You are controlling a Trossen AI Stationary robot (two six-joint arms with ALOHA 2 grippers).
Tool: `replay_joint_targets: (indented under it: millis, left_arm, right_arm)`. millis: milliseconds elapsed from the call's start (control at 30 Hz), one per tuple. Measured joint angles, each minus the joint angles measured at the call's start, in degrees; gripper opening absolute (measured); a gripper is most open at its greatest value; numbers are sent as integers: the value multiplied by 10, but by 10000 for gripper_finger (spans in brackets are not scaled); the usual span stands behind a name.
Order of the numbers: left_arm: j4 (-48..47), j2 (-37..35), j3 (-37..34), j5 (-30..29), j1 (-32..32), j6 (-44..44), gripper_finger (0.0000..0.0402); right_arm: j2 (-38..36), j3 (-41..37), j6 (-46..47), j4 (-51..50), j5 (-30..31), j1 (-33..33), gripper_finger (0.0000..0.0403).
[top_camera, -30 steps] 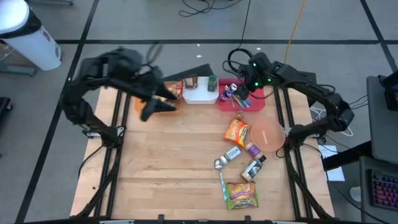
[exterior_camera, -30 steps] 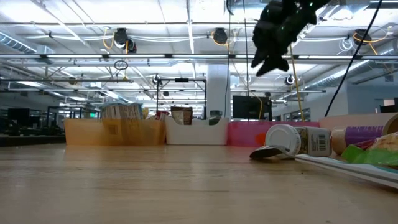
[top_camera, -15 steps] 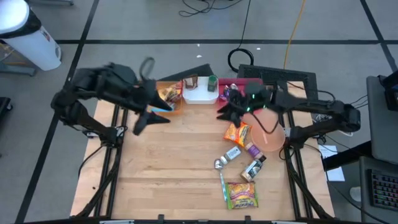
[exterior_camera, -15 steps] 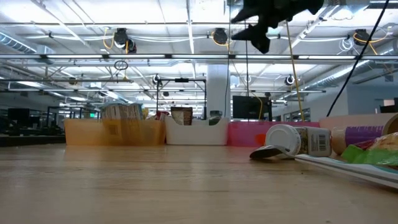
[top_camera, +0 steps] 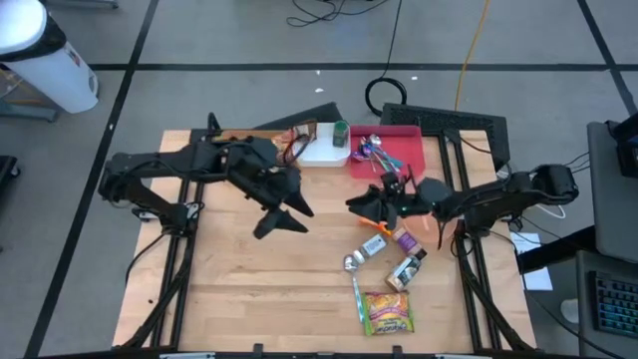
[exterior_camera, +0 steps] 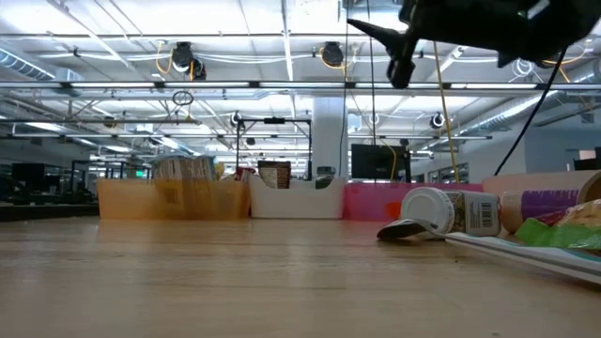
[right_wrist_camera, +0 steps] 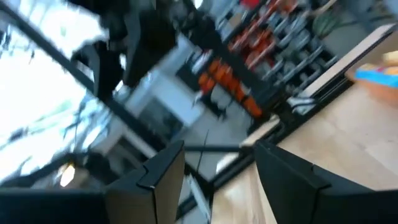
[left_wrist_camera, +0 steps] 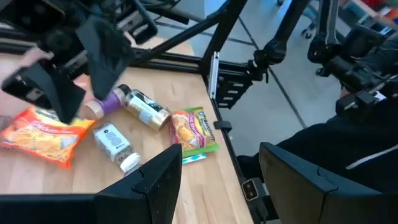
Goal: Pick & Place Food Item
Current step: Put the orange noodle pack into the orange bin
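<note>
Near the table's right edge lie an orange snack bag [left_wrist_camera: 43, 134], a green-yellow snack bag [top_camera: 387, 311], a white bottle [top_camera: 373, 246], a purple-capped bottle [top_camera: 406, 240] and a dark bottle [top_camera: 407, 269]. My left gripper [top_camera: 284, 216] hangs open above the table's middle, with nothing between its fingers. My right gripper [top_camera: 361, 206] is open too and holds nothing. It hangs high above the orange bag, pointing about level toward the table's left, and hides most of the bag in the high view.
An orange bin [top_camera: 284, 140], a white bin [top_camera: 324, 152] and a pink bin [top_camera: 391, 150] stand in a row along the far edge. A spoon [top_camera: 353, 269] lies beside the bottles. The table's left part is bare wood.
My left gripper has left the orange bin and swung down toward the table's middle. My right gripper has come from over the pink bin toward the near edge, risen a little, and tipped up from pointing down to about level. No object has moved.
</note>
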Motion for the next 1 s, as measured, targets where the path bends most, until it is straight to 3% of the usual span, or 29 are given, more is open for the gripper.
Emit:
replay_joint_targets:
  millis: [67,167,367,533,667,867,1000]
  left_arm:
    - [45,0,-32,20,8,-7,223]
    - [114,0,-74,50,21,-24,223]
    - [226,0,-164,67,46,-56,223]
    - [303,1,-240,16,71,-131,223]
    - [360,10,-279,-49,65,-168,223]
    - [431,67,-271,-114,27,-98,223]
    - [411,120,-243,-148,11,-58,223]
  right_arm:
    - [0,-16,16,28,48,14,191]
    - [0,-24,32,49,70,22,191]
    - [-3,-24,2,93,38,25,186]
    - [-24,-24,-44,72,8,12,185]
    - [-65,-24,-67,-40,-35,-12,181]
    - [-152,-23,-129,-259,-83,-36,174]
    - [-209,-24,-168,-416,-94,-44,171]
